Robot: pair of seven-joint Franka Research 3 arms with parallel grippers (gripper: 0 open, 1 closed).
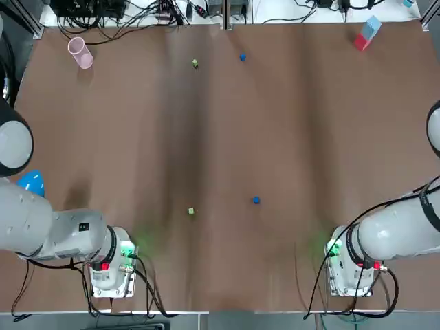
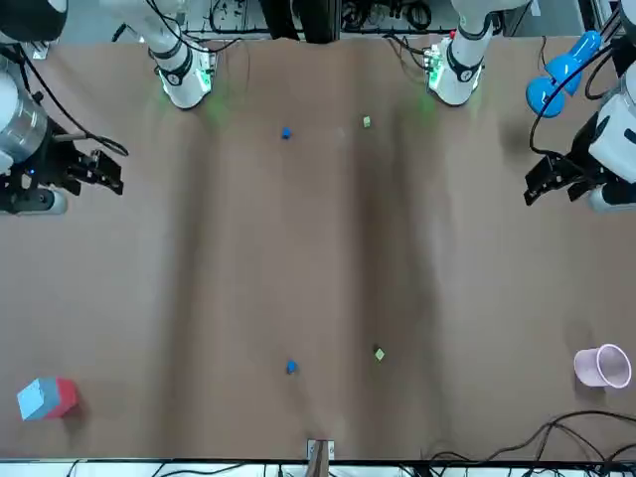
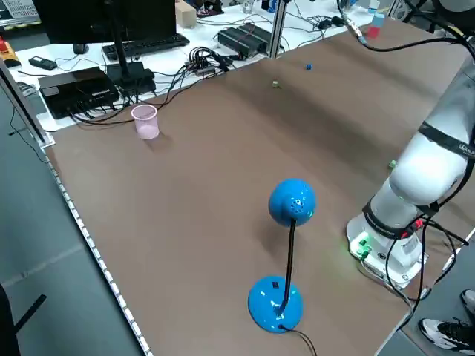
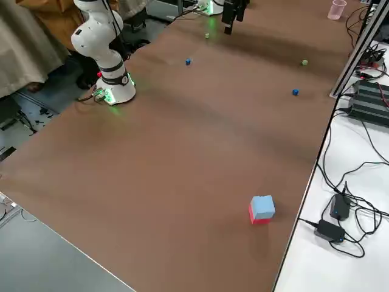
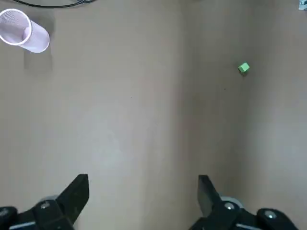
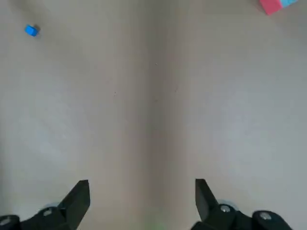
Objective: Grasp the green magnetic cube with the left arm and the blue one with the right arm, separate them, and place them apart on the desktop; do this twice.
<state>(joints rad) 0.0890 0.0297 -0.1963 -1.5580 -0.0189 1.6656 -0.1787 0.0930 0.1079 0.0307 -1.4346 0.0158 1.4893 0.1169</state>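
Lying in two split pairs, the cubes all rest on the bare table (image 1: 220,137). The near green cube (image 1: 191,212) and near blue cube (image 1: 256,200) sit toward the arms' bases, well apart from each other. The far green cube (image 1: 195,63) and far blue cube (image 1: 242,57) sit close to the table's far edge, near one another but with a clear gap between them — not touching.

In each pair the green cube lies on the left arm's side and the blue one on the right arm's side, so neither arm would have to cross the other to reach its own colour.

The left gripper (image 5: 144,181) hangs by the table's left edge with its fingers spread apart, holding nothing. Its wrist camera takes in the far green cube, with the pink cup (image 5: 24,36) well apart from it. The right gripper (image 6: 142,184) mirrors it by the right edge, its fingers likewise apart and empty. The far blue cube is in its wrist view, and the red-and-blue block (image 1: 366,33) is off at the far right corner.

Judged from how things lie, both separations look done — no joined pair is left to grasp, and the far pair is the closer-set of the two
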